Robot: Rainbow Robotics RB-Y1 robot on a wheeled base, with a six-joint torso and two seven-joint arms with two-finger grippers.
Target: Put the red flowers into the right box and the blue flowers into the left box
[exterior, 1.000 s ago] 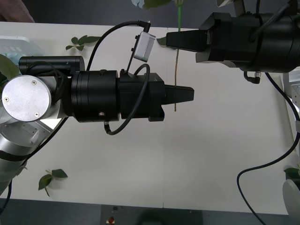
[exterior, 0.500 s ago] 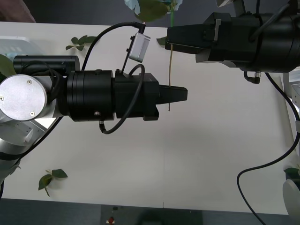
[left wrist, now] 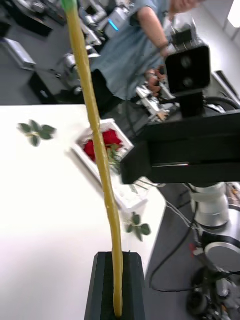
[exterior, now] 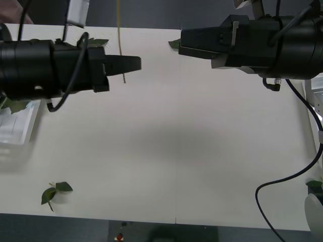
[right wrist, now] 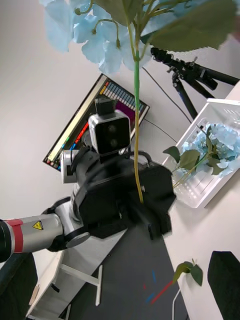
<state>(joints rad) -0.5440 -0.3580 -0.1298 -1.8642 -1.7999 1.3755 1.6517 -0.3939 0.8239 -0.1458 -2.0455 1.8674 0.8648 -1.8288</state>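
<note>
My left gripper [exterior: 138,63] is shut on the thin stem [exterior: 119,35] of a blue flower, over the back of the table, left of the middle. The right wrist view shows that flower's pale blue head [right wrist: 95,35] above its stem [right wrist: 136,125], and my left wrist view shows the stem [left wrist: 100,150] pinched between my fingers [left wrist: 117,285]. The left box [exterior: 15,128] lies just left of it and holds more blue flowers [right wrist: 225,142]. My right gripper [exterior: 180,43] hangs open at the far right, apart from the stem. Red flowers [left wrist: 100,145] lie in the right box [left wrist: 127,195].
Loose green leaf sprigs lie near the table's front left edge [exterior: 53,191] and at the far left [exterior: 93,43]. Another leaf [exterior: 174,44] sits under my right gripper. A tripod [right wrist: 195,80] stands beyond the table. The table's middle is bare white surface.
My right gripper has opened and let go of the stem. My left gripper, shut on the stem, has carried the blue flower left and farther back, toward the left box.
</note>
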